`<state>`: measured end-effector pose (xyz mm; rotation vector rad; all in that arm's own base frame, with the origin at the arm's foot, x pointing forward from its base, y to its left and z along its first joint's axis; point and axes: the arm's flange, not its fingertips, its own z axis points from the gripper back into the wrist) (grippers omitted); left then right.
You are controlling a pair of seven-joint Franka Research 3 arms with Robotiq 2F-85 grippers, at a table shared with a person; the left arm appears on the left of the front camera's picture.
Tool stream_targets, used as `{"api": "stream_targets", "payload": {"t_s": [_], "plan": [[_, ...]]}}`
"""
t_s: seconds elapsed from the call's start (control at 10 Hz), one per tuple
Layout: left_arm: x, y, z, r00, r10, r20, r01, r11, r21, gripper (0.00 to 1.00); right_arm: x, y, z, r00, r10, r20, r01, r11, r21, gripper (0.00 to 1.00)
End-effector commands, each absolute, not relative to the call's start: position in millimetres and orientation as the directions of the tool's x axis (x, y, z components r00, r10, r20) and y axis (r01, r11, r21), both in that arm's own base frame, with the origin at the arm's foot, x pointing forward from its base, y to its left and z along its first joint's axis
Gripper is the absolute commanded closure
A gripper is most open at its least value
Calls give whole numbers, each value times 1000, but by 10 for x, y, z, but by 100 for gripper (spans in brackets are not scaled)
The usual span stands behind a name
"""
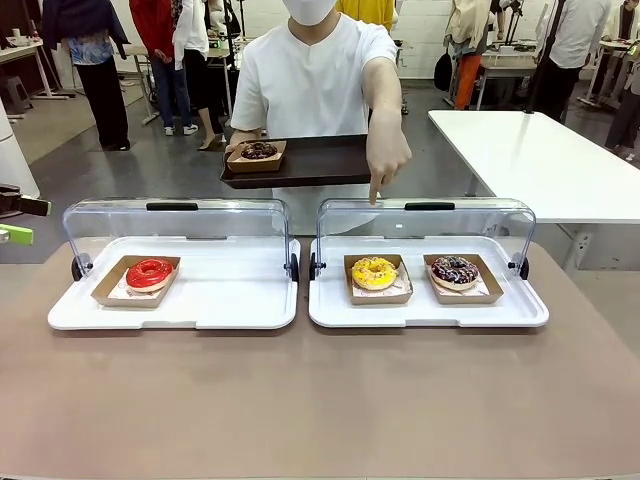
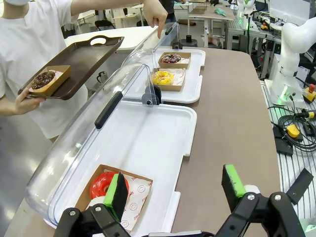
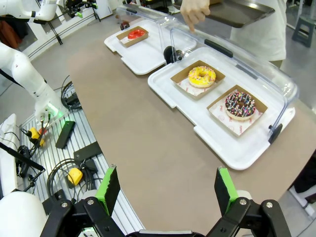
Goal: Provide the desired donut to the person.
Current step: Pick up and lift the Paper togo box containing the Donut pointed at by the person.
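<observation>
Left gripper (image 2: 175,187) out past the left end of the left tray (image 1: 230,300), jaws spread wide with nothing between them, one green pad (image 2: 116,193) in front of the red donut (image 1: 150,273) in the left wrist view. On the left of the brown surface (image 1: 320,400), that white tray with its clear lid (image 1: 180,225) swung up and back, the red donut in a cardboard holder (image 1: 108,290) at the tray's left end, the remainder of the tray bare. Beyond the two trays, at the far side, person (image 1: 310,90) in a white shirt, one hand (image 2: 24,101) under a dark serving tray (image 1: 310,160) bearing a chocolate donut (image 1: 258,151) in its own cardboard holder. Pointing hand (image 1: 385,160) stretched forward, index finger aimed down, tip just above the top edge of the right lid (image 1: 430,220), straight behind the yellow donut (image 1: 374,272) in the front view. On the right, second white tray (image 1: 325,300) just beside the first, lid likewise raised, yellow donut in the left holder, chocolate donut with coloured sprinkles (image 1: 455,270) in the right holder, the two holders close together but apart. Right gripper (image 3: 167,187) over the near edge of the surface, well apart from the right tray, jaws spread wide and empty.
</observation>
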<state>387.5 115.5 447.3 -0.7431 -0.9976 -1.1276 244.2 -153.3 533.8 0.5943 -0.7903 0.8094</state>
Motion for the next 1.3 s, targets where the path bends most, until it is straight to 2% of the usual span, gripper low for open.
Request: {"api": "stream_targets", "payload": {"t_s": [0.0,0.6,0.7,0.9,1.0,1.1,1.2], "plan": [[3862,1166,4463,105,-366,925,959,283,3,0,2467,-1524,5336,421,385,821,-820,548,164,0],[3862,1166,4463,105,-366,925,959,283,3,0,2442,-1533,5338,443,402,802,-811,561,167,0],[3862,1166,4463,105,-366,925,959,283,3,0,2444,-1236,5479,384,508,771,-854,514,86,0],[3862,1166,4463,105,-366,925,959,283,3,0,2783,-589,5740,407,587,700,-873,476,109,0],[3862,1166,4463,105,-366,925,959,283,3,0,2972,-211,5793,428,669,608,-878,466,104,0],[3862,1166,4463,105,-366,925,959,283,3,0,3132,109,5782,445,704,553,-867,494,70,0],[3862,1166,4463,105,-366,925,959,283,3,0,3253,434,5729,420,767,485,-884,467,28,0]]}}
